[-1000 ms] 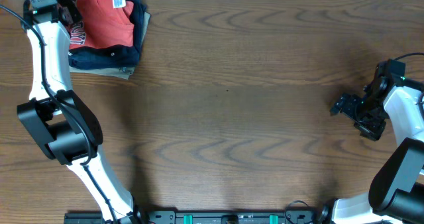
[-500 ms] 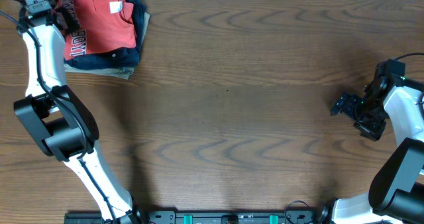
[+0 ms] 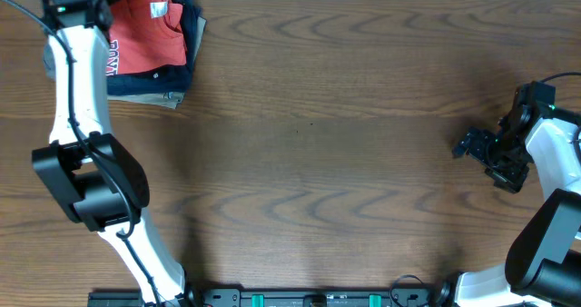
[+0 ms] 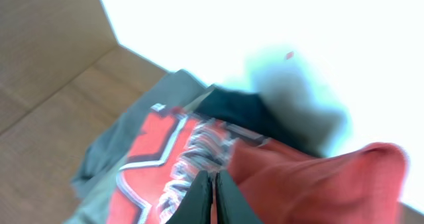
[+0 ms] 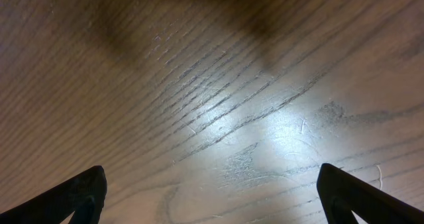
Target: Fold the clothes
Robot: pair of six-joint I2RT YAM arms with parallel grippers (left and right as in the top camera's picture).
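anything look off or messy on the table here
Yes: the red T-shirt lies rumpled and skewed on the folded dark stack at the far-left corner of the table, one part bunched up beside the shut left gripper.

The overhead camera looks straight down on the whole table (image 3: 318,162). The left wrist camera sits close to the shirt (image 4: 318,177), which the overhead view shares. The right wrist camera faces the table up close.

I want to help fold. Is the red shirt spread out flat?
No, it is bunched up. The shirt lies crumpled on a pile of dark clothes, with its lettering half hidden.
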